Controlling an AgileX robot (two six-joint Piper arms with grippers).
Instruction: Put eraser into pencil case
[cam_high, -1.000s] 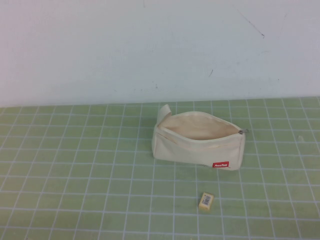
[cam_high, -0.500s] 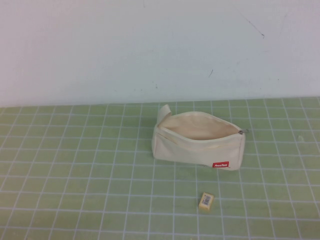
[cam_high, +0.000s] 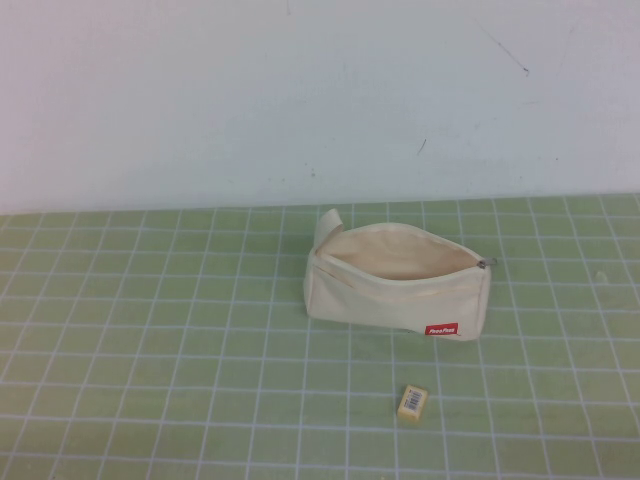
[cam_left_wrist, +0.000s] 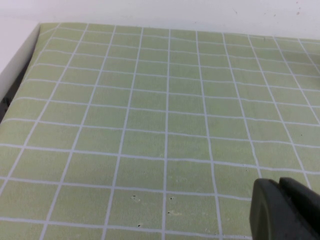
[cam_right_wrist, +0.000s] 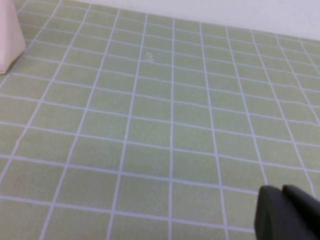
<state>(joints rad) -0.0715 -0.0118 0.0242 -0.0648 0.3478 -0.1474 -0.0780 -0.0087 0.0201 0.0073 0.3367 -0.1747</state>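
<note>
The cream-white pencil case (cam_high: 395, 280) lies on the green grid mat in the high view, its zip open and mouth facing up, with a red tag (cam_high: 442, 328) at its lower right corner. The small yellow-tan eraser (cam_high: 412, 402) lies on the mat just in front of it, apart from it. Neither arm shows in the high view. My left gripper (cam_left_wrist: 280, 187) is shut and empty over bare mat. My right gripper (cam_right_wrist: 282, 192) is shut and empty over bare mat; a cream edge of the pencil case (cam_right_wrist: 9, 37) shows in the right wrist view.
A white wall (cam_high: 320, 100) rises behind the mat. The mat's edge (cam_left_wrist: 20, 65) with a white border shows in the left wrist view. A small speck (cam_right_wrist: 149, 56) lies on the mat in the right wrist view.
</note>
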